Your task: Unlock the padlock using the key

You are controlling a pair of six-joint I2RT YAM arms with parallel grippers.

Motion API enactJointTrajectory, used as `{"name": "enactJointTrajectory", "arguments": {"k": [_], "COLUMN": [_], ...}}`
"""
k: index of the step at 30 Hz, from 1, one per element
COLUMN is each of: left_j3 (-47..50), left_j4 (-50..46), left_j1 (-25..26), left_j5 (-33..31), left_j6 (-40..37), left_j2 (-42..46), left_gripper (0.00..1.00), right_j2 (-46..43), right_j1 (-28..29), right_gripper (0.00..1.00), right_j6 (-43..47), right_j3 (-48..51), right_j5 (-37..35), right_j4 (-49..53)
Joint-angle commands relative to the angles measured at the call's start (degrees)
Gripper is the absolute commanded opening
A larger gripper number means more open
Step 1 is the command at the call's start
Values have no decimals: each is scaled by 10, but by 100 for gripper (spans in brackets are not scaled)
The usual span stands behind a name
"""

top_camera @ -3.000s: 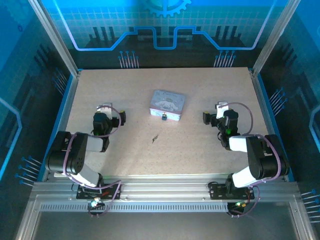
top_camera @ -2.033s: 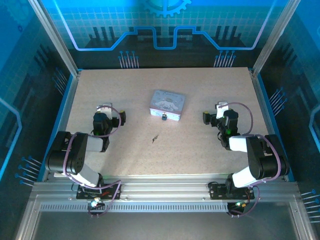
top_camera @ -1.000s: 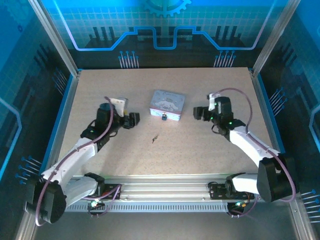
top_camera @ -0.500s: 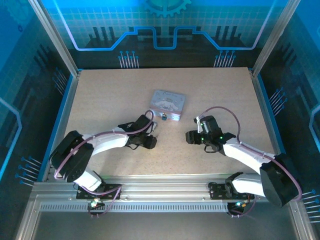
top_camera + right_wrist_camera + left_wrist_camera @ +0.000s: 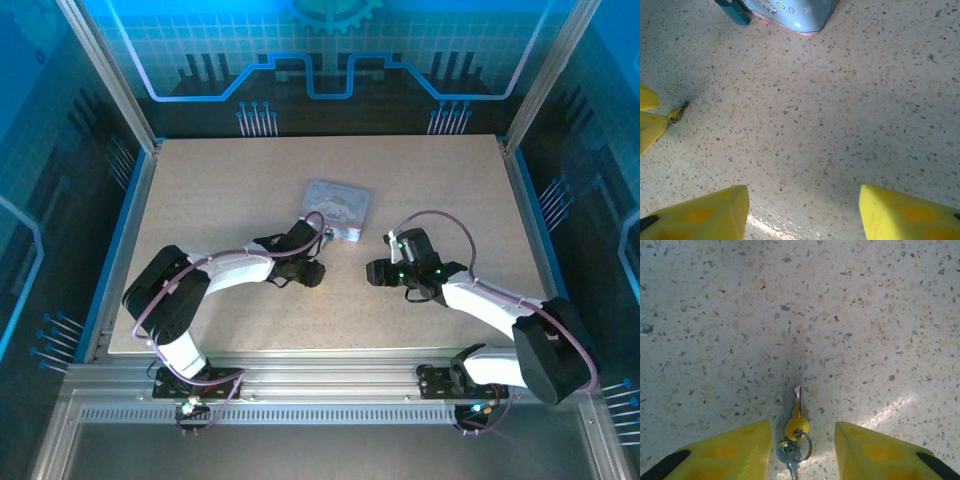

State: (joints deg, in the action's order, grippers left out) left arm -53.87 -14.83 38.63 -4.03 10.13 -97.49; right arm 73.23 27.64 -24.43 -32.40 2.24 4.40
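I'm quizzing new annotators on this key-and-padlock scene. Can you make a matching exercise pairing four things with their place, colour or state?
Things
1. key
2. tin
3. left claw
4. right claw

Descriptions
A. pale blue, printed
B. lying flat on the table
C. open, with bare table in its gap
D. open, with the key between its fingers

Pairs: 1-B, 2-A, 3-D, 4-C
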Motion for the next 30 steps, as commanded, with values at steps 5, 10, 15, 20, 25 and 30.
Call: {"name": "enactJointTrajectory", "arguments": {"k": [5,10,15,20,25,30], "left_j3": [-20,-20,-20,-20,-8,21], "left_j4": [-30,-37,-32,-26,-19,13], "left_j1": [8,8,8,8,8,8], "left_j5": [-28,-37,-37,-31,-25,-18], "left_j6": [-16,-19,-21,-21,-20,-18], "left_j2": [-22,-24,-34,-38,-30,-10], "left_gripper": [34,34,29,21,14,9], "right_j2": [17,19,18,14,10,13], "right_j1": [0,0,0,0,0,0], "right_gripper": [61,62,62,62,62,62], "right_j6": [-3,-4,-5,-6,-14,-36], "right_j3": [-23,-26,-25,-23,-23,-20], "right_j5": [19,21,22,23,27,45], "right_j4": [-10,-9,-10,-8,-10,-28]}}
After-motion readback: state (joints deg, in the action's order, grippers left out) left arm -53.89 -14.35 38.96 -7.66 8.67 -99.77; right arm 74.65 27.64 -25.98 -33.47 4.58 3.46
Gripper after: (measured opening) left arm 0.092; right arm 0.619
